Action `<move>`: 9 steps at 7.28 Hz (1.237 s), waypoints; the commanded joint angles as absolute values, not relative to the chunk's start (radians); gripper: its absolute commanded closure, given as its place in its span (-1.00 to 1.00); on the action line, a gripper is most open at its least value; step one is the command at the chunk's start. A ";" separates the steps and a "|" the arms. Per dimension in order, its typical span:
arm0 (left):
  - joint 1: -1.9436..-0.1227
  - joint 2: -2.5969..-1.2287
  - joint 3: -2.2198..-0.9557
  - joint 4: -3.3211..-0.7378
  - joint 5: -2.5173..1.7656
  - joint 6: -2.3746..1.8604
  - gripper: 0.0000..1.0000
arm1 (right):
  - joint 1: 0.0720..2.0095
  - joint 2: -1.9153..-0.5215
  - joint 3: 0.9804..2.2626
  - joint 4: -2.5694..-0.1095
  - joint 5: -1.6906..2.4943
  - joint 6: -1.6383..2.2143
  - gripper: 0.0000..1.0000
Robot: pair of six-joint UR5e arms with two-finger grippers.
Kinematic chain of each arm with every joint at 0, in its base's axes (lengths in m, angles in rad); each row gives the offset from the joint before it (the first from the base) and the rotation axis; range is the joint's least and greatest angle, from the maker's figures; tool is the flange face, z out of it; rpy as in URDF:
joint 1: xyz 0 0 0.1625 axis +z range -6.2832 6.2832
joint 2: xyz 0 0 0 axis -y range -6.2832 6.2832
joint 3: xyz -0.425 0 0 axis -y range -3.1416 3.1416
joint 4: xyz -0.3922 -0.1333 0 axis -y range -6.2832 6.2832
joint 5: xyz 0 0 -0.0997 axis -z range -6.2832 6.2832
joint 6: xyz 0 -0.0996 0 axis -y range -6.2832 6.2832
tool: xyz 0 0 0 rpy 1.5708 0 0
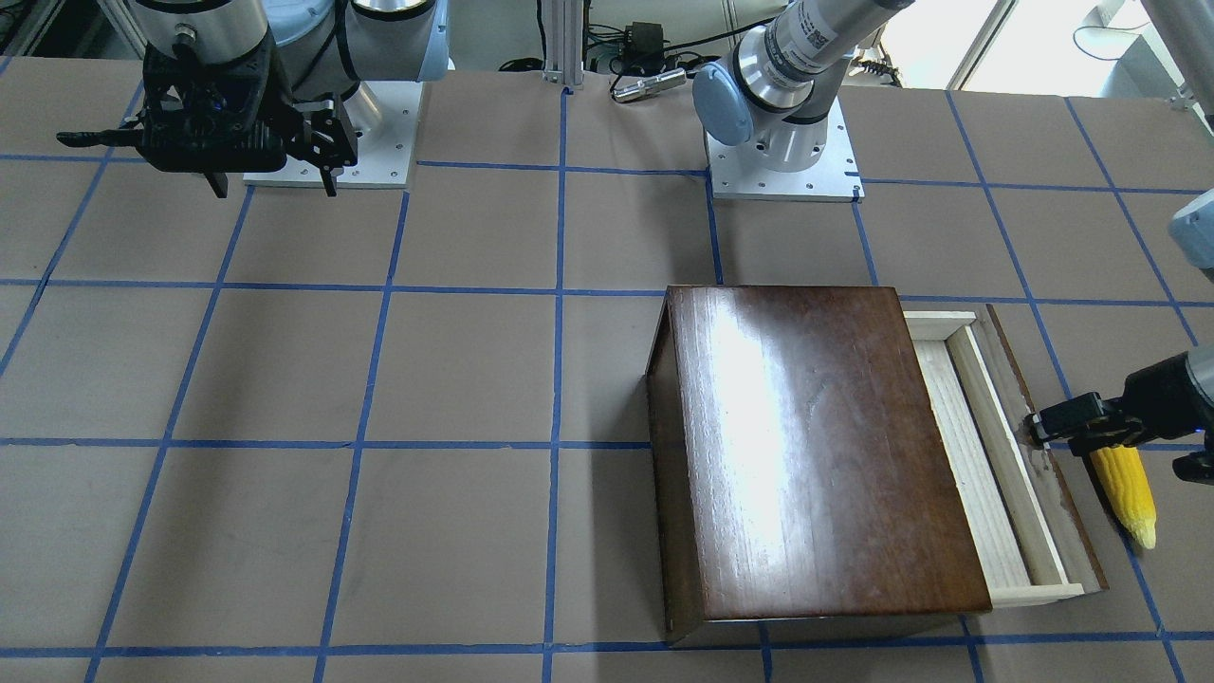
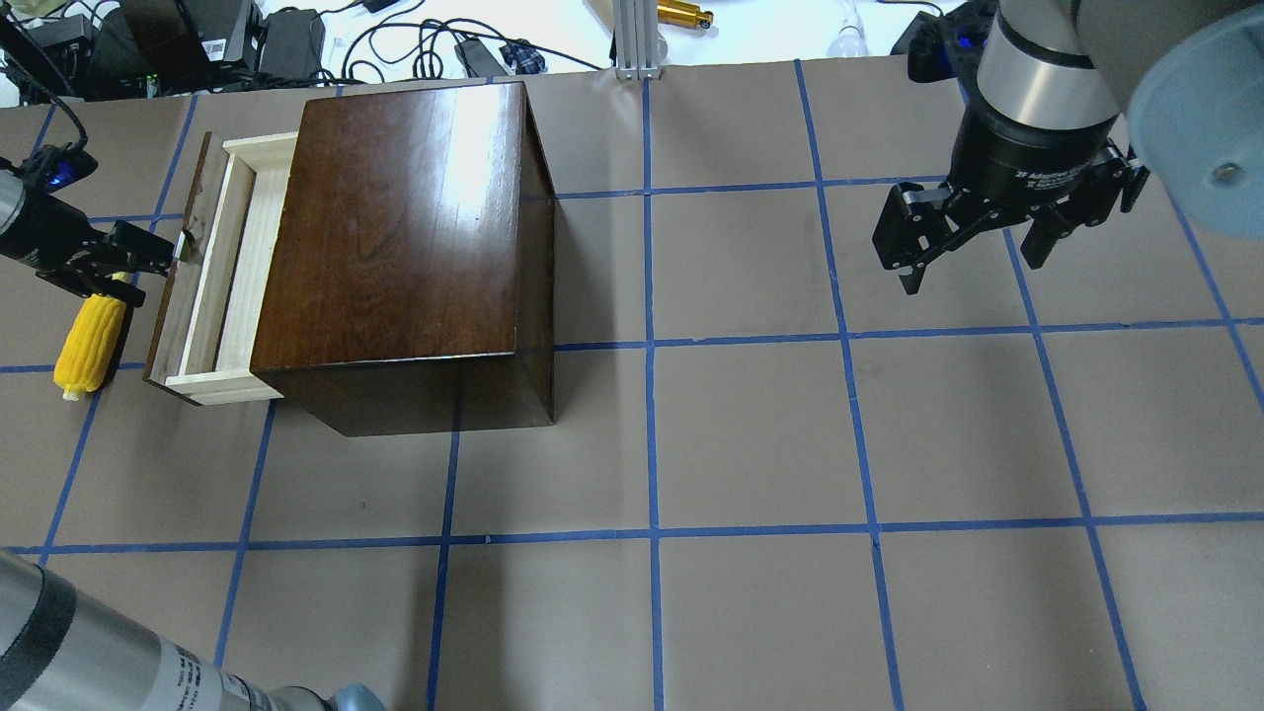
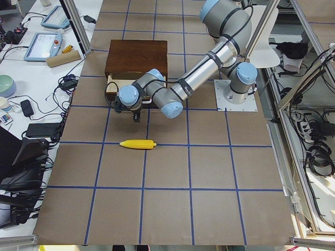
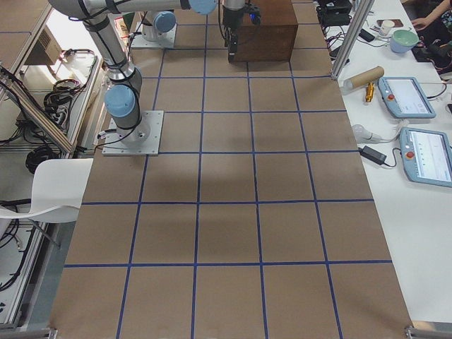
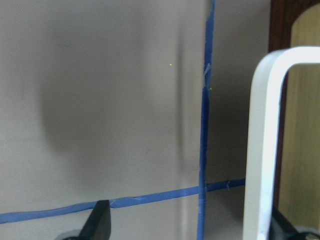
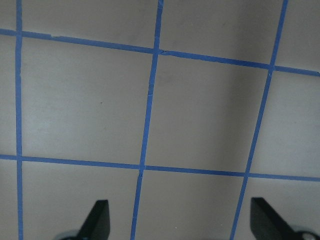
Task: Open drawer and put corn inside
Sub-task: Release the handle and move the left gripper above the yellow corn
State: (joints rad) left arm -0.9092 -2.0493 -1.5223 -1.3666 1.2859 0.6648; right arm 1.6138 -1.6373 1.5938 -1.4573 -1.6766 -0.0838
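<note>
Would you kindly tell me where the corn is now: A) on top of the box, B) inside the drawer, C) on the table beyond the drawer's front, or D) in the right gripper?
C: the corn lies on the table, outside the partly open drawer and its front panel.

Right hand [image 4: 232, 46] above table [image 4: 226, 176], dark box [image 4: 272, 28] beyond

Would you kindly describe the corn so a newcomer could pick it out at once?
Find the dark-brown wooden box on the robot's left; its pale drawer is pulled partly out. Past the drawer's front, the corn lies on the table: the only bright yellow, bumpy thing there.
</note>
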 commanded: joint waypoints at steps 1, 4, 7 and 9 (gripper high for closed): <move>-0.902 -2.048 -1.516 -1.367 1.285 0.672 -1.00 | 1.614 -1.638 1.594 -1.457 -1.677 -0.084 -1.00; -0.905 -1.993 -1.511 -1.371 1.285 0.667 -1.00 | 1.614 -1.637 1.594 -1.457 -1.677 -0.084 -1.00; -0.904 -1.977 -1.438 -1.368 1.495 0.663 -1.00 | 1.614 -1.638 1.594 -1.457 -1.675 -0.084 -1.00; -0.866 -2.009 -1.452 -1.266 1.552 0.676 -1.00 | 1.614 -1.637 1.594 -1.457 -1.677 -0.084 -1.00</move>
